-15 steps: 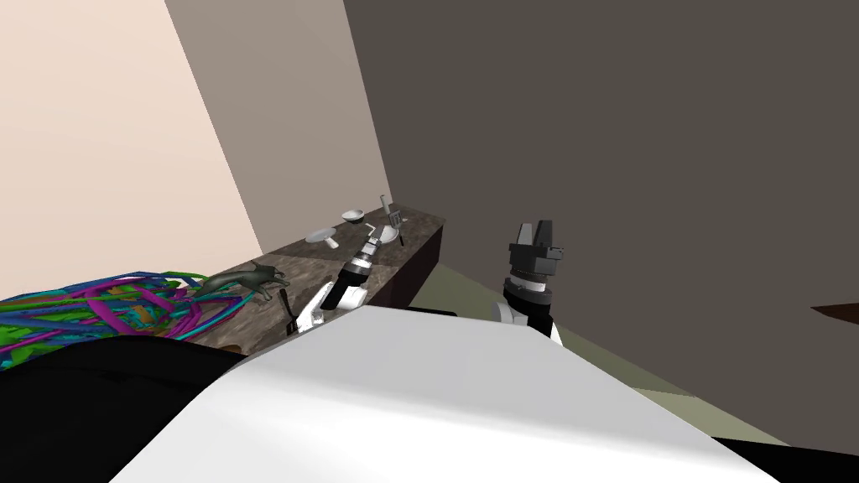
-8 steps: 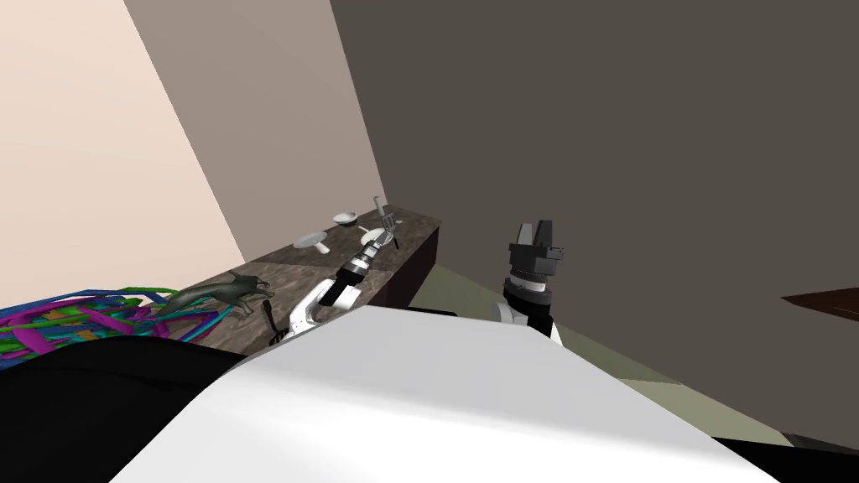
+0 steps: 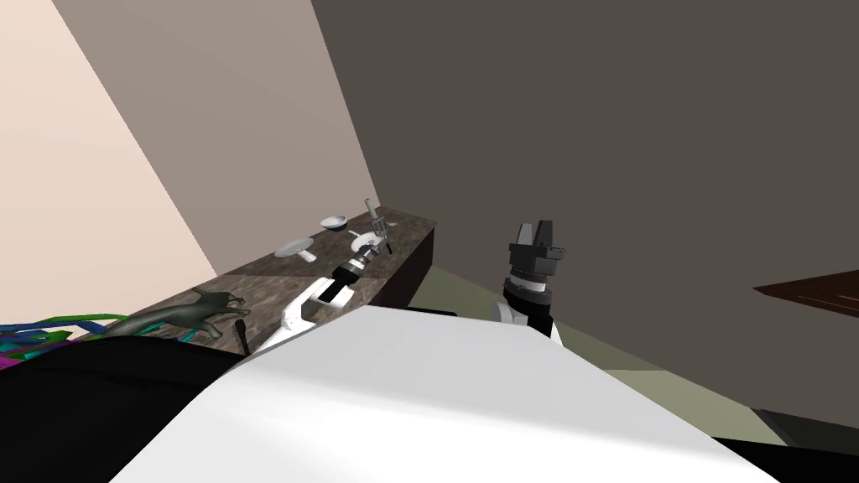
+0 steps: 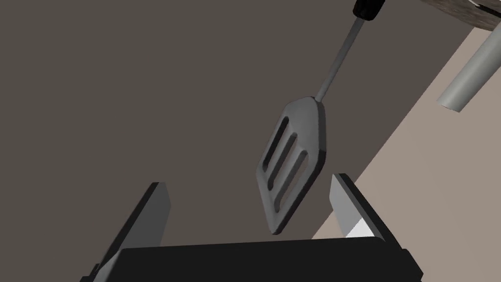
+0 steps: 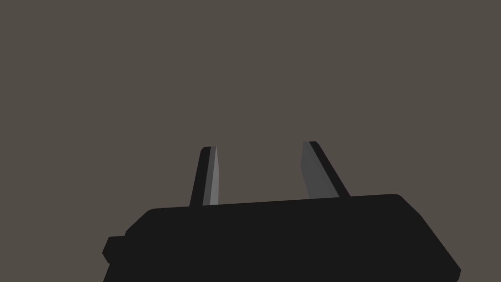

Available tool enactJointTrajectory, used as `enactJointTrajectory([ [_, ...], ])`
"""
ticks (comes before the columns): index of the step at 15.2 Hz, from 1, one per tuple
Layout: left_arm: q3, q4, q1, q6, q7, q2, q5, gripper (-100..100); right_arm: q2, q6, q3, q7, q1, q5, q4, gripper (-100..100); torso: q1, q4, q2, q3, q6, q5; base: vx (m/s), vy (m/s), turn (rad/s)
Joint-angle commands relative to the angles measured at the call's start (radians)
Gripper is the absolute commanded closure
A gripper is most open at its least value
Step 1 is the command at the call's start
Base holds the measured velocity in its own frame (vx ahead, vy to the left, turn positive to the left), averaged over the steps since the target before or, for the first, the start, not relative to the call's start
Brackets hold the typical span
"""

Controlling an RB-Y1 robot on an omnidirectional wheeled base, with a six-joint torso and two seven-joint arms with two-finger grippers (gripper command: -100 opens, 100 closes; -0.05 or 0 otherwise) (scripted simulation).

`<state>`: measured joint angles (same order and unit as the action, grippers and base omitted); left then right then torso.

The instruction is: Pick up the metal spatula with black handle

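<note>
- Dark marbled table (image 3: 268, 275) runs along the pale wall and stops at a dark grey wall. The spatula (image 4: 292, 164) is up at that far end, near the corner.
- Left end effector (image 4: 248, 181) is wide open. The slotted blade sits between its fingers, closer to one of them and not clamped. Can't tell if it's touching that finger.
- My guess on handling: light, stiff, slick flat metal. The black handle (image 4: 369, 7) points away from the end effector and looks like the better hold. Pinching the blade would probably let it swing.
- Around it: a white bowl (image 3: 334, 223) and a white dish (image 3: 294, 248) near the far end, beside the arm. A grey animal figure (image 3: 189, 314) and some coloured loops (image 3: 38, 335) are well apart from it.
- Right end effector (image 5: 258, 145) is held up off the table, fingers partly apart, empty.
</note>
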<state>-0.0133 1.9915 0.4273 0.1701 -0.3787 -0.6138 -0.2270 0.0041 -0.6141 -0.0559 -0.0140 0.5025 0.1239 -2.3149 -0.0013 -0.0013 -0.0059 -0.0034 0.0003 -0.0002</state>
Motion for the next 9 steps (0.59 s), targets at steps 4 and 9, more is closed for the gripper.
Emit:
enactJointTrajectory([
  [4,-0.012,-0.061,-0.005,-0.038,-0.05,-0.038,-0.073,-100,0.0,0.0,0.0,0.0,0.0,0.0,0.0,0,0.0,0.0,0.0,0.0,0.0,0.0,0.072,-0.011,-0.092],
  [9,-0.023,-0.115,-0.009,-0.076,-0.096,-0.062,-0.143,-100,0.0,0.0,0.0,0.0,0.0,0.0,0.0,0,0.001,0.0,0.001,0.001,0.0,0.0,0.059,-0.008,-0.086],
])
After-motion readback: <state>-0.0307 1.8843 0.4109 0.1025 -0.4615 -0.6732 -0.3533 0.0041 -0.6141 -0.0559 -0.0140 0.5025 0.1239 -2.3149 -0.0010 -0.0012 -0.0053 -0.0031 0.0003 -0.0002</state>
